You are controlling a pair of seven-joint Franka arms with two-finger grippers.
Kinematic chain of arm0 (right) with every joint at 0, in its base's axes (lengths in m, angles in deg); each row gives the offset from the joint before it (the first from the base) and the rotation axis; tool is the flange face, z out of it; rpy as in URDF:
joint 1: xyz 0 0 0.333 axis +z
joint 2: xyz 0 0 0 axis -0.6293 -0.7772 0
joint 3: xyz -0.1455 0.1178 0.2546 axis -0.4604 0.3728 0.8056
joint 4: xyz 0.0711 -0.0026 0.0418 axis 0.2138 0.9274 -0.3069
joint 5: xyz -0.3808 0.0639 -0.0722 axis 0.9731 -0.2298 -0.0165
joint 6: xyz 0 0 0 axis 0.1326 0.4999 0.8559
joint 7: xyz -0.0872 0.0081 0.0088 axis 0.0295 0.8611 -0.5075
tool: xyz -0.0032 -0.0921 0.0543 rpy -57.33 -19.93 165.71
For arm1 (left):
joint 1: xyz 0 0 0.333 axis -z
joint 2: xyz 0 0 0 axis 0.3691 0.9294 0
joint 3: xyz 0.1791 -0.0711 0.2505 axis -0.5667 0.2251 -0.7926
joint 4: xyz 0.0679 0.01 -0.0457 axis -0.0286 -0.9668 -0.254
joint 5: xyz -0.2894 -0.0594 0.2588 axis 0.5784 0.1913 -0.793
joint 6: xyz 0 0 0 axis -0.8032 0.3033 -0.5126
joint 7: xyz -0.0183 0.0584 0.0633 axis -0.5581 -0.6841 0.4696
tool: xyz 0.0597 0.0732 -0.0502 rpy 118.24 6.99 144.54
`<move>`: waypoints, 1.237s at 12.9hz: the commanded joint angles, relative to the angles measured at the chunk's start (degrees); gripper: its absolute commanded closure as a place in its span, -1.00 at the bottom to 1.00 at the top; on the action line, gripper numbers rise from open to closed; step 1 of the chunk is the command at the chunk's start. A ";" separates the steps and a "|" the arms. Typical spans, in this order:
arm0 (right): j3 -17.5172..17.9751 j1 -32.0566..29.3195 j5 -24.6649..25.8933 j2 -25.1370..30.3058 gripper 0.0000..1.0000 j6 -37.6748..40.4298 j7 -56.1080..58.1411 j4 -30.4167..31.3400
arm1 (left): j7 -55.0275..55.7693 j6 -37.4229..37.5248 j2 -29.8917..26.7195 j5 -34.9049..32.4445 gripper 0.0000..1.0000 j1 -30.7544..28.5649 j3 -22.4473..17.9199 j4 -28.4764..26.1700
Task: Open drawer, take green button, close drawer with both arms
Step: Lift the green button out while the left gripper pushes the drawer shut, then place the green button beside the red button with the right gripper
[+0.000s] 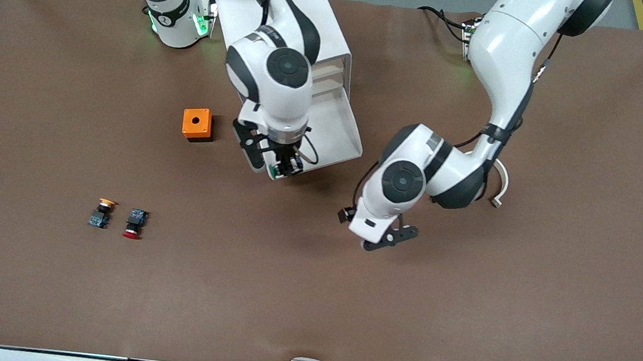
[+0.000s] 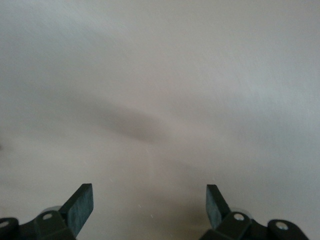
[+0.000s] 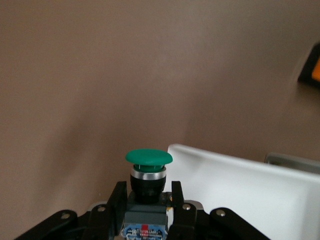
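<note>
**Green button clamped in the right gripper at the open drawer's corner**

The button [image 3: 148, 170] is pinched at its black body by the right gripper [image 1: 286, 165], whose fingers [image 3: 118, 202] press in from both sides. In the right wrist view its long axis runs straight out from the gripper, green cap leading and bluish terminal block seated between the fingers. With the drawer [image 1: 341, 132] as landmark: the orange-capped button [image 1: 101, 212], the red-capped button [image 1: 134, 223] and the orange box [image 1: 196, 124] lie toward the right arm's end of the table from it; the held button hangs over its corner nearest the front camera; the left gripper [image 1: 392, 237] hovers over bare table toward the left arm's end, fingers spread wide and empty.
</note>
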 commanded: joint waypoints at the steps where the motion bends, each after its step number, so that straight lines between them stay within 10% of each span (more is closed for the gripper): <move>1: 0.87 -5.52 0.31 1.55 0.95 0.88 11.36 0.09 | -0.33 -0.44 0.32 -0.41 -0.99 3.57 -0.24 -0.41; 16: 0.87 -28.74 -2.76 -6.17 0.96 -15.44 76.70 5.35 | 8.11 0.09 -0.38 13.12 -0.99 15.18 1.61 -7.44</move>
